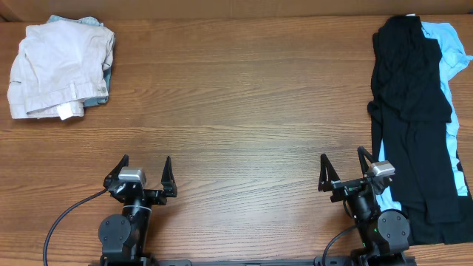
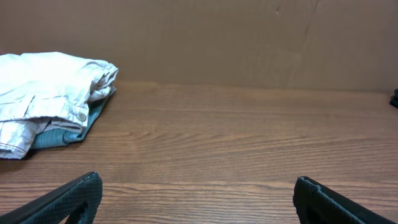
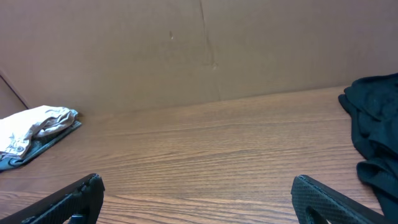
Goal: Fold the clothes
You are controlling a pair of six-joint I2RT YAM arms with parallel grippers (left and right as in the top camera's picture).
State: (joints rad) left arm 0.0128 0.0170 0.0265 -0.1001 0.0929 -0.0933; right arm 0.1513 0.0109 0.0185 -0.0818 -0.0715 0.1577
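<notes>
The clothes, pale beige khaki shorts [image 1: 52,66], lie folded in a bundle at the table's far left corner, on top of light-blue denim shorts [image 1: 100,89]. In the left wrist view the beige shorts [image 2: 43,93] show a button and sit far ahead to the left. They appear small at the left edge of the right wrist view [image 3: 31,127]. My left gripper [image 1: 146,172] stands open near the front edge, nothing between its fingers. My right gripper [image 1: 344,166] is open too, just left of the dark pile.
A black garment [image 1: 410,103] lies stretched over a sky-blue one [image 1: 451,52] along the right side of the wooden table [image 1: 244,111]; its edge shows in the right wrist view [image 3: 373,130]. A brown cardboard wall [image 2: 217,37] backs the table.
</notes>
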